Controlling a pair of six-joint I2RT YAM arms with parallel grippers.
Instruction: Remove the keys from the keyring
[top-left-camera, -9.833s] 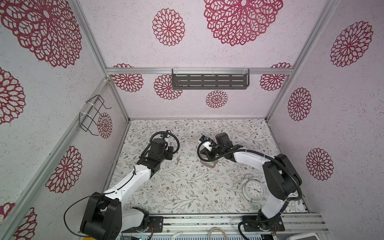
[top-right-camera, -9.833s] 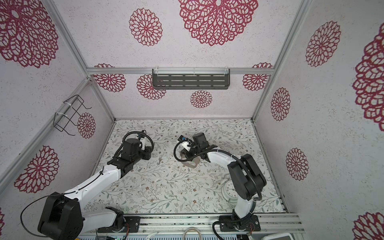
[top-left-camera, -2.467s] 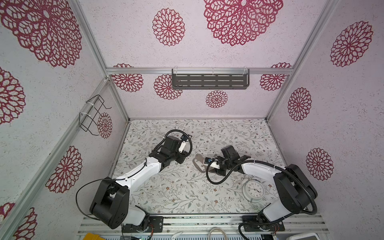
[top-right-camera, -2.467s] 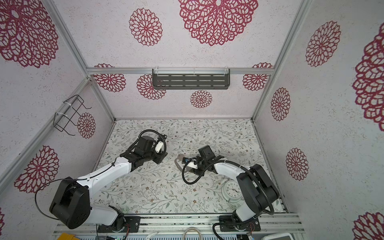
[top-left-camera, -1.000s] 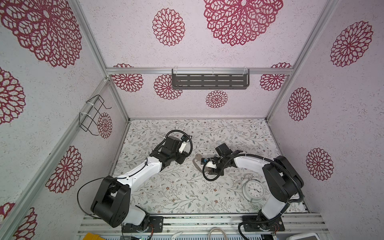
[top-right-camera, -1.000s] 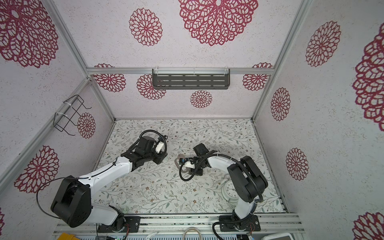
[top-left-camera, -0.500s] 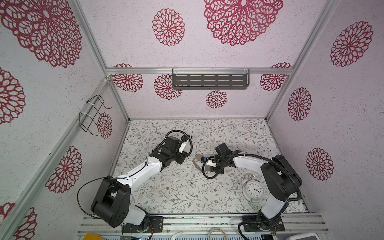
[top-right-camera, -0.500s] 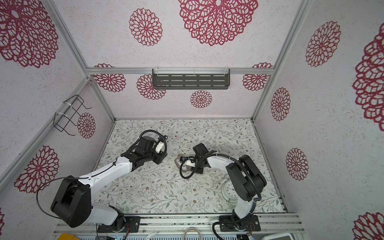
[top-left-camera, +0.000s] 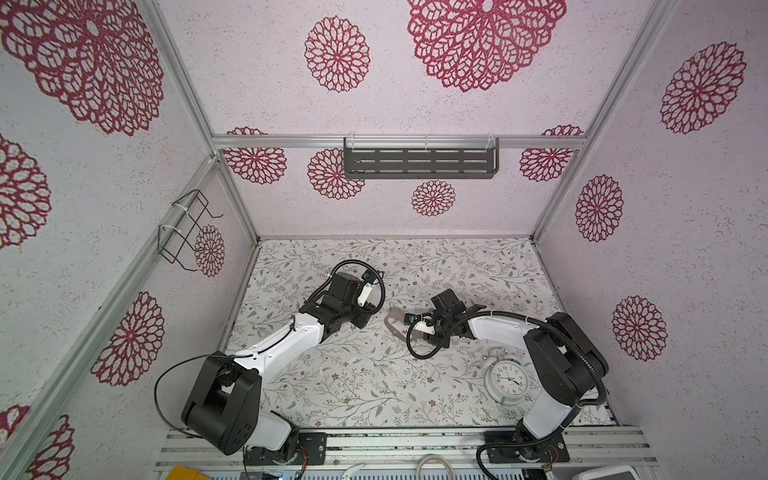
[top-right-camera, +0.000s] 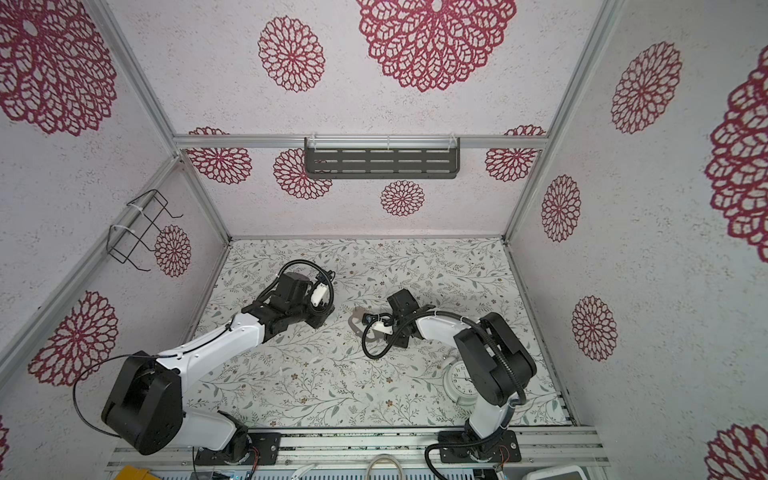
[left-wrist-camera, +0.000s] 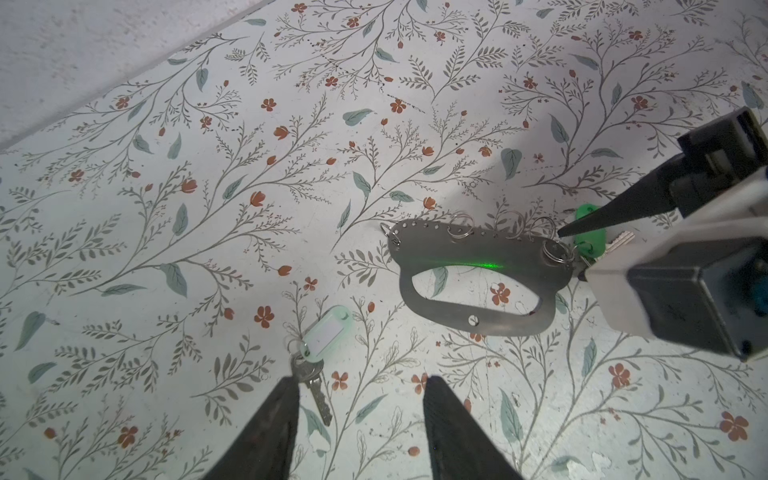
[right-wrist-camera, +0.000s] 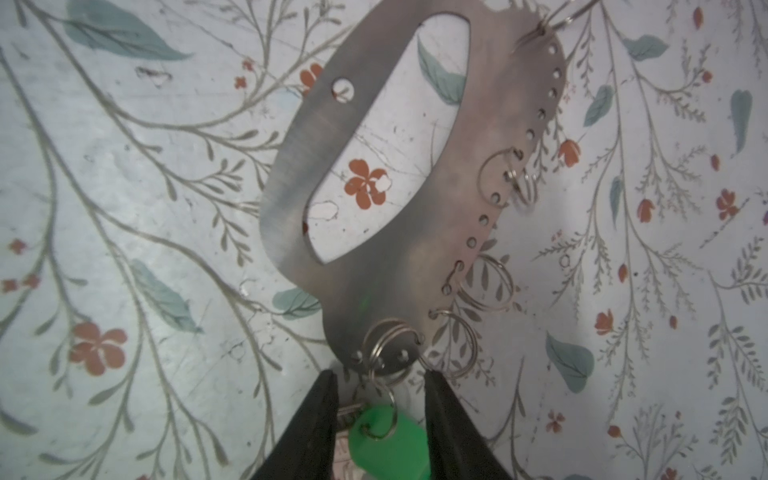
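The keyring (left-wrist-camera: 478, 266) lies flat on the floral table, a dull metal loop with several small split rings along one edge; it also shows in both top views (top-left-camera: 392, 325) (top-right-camera: 356, 322). A green-tagged key (right-wrist-camera: 386, 440) hangs on a split ring at the keyring's end (right-wrist-camera: 436, 208). My right gripper (right-wrist-camera: 380, 386) is open, one finger close on each side of that green tag (left-wrist-camera: 588, 243). A pale-tagged key (left-wrist-camera: 320, 345) lies loose on the table, off the keyring. My left gripper (left-wrist-camera: 361, 395) is open just short of it, holding nothing.
A round white alarm clock (top-left-camera: 507, 376) lies by the right arm's base. A dark shelf (top-left-camera: 419, 162) hangs on the back wall and a wire basket (top-left-camera: 183, 232) on the left wall. Walls enclose the table on three sides.
Over the last seconds the right gripper swung in to the keyring's end with the green tag. The left arm has moved in over the loose key.
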